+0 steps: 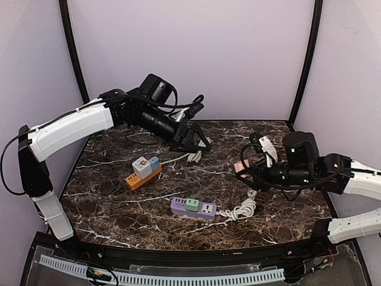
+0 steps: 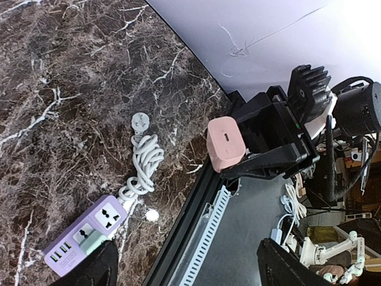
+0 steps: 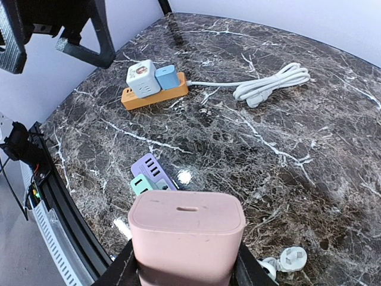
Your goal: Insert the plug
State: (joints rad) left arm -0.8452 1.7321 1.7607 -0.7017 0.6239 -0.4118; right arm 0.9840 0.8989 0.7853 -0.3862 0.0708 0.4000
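A pink plug (image 3: 186, 238) is clamped in my right gripper (image 3: 186, 271), which is shut on it and holds it above the marble table at the right (image 1: 241, 168). The left wrist view shows the same pink plug (image 2: 225, 143) in the air past the table's edge. A purple power strip (image 1: 193, 207) lies near the front middle with a green plug (image 1: 191, 203) seated in it; it also shows below the pink plug (image 3: 153, 173). My left gripper (image 1: 191, 140) hovers at the back middle, open with nothing between its fingers (image 2: 95, 268).
An orange power strip (image 1: 143, 176) carrying a white cube and a blue plug lies left of centre. The purple strip's white cable (image 1: 241, 210) is coiled to its right, ending in a loose wall plug (image 2: 140, 121). Another white cable (image 1: 190, 157) lies under my left gripper.
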